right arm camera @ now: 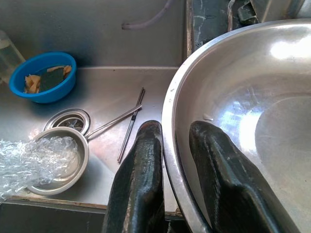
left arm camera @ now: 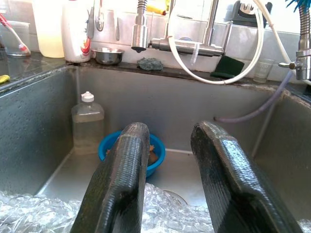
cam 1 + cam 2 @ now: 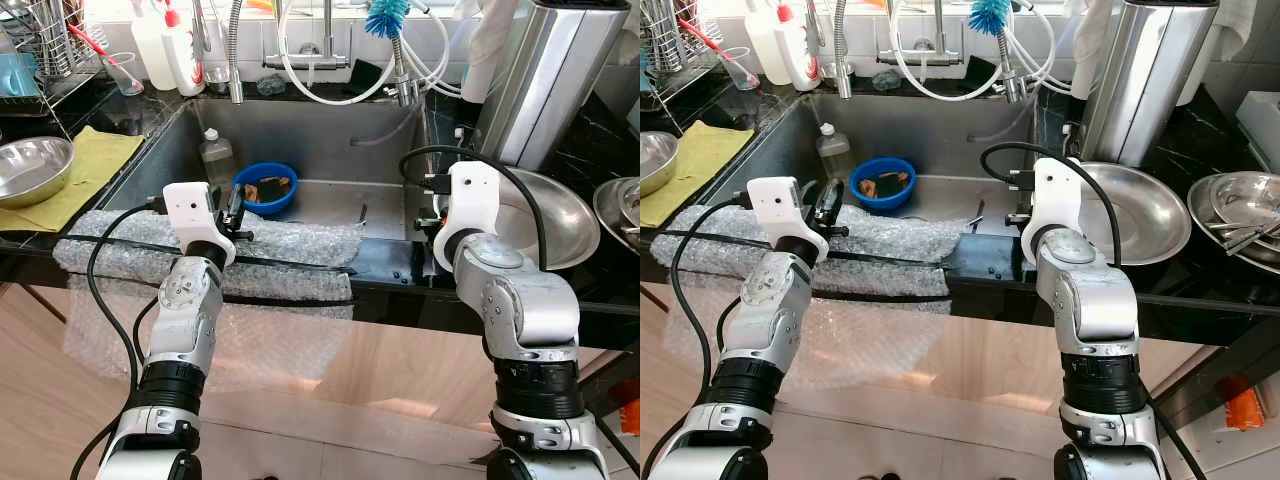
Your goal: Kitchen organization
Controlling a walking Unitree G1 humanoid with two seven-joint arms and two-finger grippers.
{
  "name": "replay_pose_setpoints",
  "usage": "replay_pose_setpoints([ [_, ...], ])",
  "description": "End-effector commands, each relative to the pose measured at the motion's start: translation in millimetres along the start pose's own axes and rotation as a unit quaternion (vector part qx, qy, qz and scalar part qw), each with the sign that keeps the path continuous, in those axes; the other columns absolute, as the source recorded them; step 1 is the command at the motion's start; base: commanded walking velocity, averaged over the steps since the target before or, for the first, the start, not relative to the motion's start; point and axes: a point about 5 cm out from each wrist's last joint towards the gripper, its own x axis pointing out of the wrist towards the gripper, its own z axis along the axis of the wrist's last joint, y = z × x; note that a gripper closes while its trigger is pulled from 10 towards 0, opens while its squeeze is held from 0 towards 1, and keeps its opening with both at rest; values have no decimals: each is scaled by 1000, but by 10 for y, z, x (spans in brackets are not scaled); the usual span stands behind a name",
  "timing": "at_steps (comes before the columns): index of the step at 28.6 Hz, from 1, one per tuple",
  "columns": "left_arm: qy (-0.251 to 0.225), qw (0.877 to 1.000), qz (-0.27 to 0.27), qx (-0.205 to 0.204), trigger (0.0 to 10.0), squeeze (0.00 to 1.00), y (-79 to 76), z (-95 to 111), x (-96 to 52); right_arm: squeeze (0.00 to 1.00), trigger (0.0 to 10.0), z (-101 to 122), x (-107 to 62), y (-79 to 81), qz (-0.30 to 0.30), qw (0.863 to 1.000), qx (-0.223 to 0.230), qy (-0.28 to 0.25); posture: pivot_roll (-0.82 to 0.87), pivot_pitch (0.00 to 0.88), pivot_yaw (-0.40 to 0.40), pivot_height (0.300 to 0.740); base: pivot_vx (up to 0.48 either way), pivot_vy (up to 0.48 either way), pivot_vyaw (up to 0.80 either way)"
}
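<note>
My right gripper (image 1: 177, 179) reaches over the sink's right edge, and its fingers are open around the rim of a large steel bowl (image 3: 555, 215) on the black counter; one finger lies inside the bowl (image 1: 243, 97), the other outside. My left gripper (image 2: 170, 194) is open with nothing in it, above a sheet of bubble wrap (image 3: 130, 255) draped over the sink's front edge. In the sink a blue bowl (image 3: 266, 188) holds scraps beside a clear bottle (image 3: 215, 155). A small steel bowl (image 1: 58, 160) lies partly under bubble wrap near two metal sticks (image 1: 131, 121).
A steel bowl (image 3: 30, 165) rests on a yellow cloth (image 3: 95, 160) at the left, behind it a dish rack (image 3: 40, 40). Taps and hoses (image 3: 325, 40) hang over the sink. A tall steel canister (image 3: 560, 70) and stacked steel bowls (image 3: 620, 210) stand at the right.
</note>
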Motion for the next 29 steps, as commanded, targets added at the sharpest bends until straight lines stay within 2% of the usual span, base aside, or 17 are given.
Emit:
replay_pose_setpoints([
  [1,9,1000,4,4,10000,0,36,-29,-14,0,0,35,8,33,6,1000,3,-1,-130,108,34,740,0,0,0],
  [13,11,1000,3,0,10000,0,22,-43,-15,0,0,127,-24,76,14,1000,9,-18,-131,108,34,740,0,0,0],
  [22,11,1000,2,-5,10000,0,6,-55,-5,0,0,475,-140,244,46,996,17,-76,-137,100,32,740,0,0,0],
  [26,11,1000,3,-6,10000,0,1,-59,-8,0,0,581,-172,270,56,993,27,-100,-138,101,30,740,0,0,0],
  [27,11,1000,4,-8,10000,0,0,-61,-11,0,8157,687,-210,304,71,989,37,-128,-138,101,28,740,0,0,0],
  [29,11,1000,4,-8,10000,0,-1,-62,-10,0,8157,718,-223,312,73,988,35,-135,-138,101,28,740,0,0,0],
])
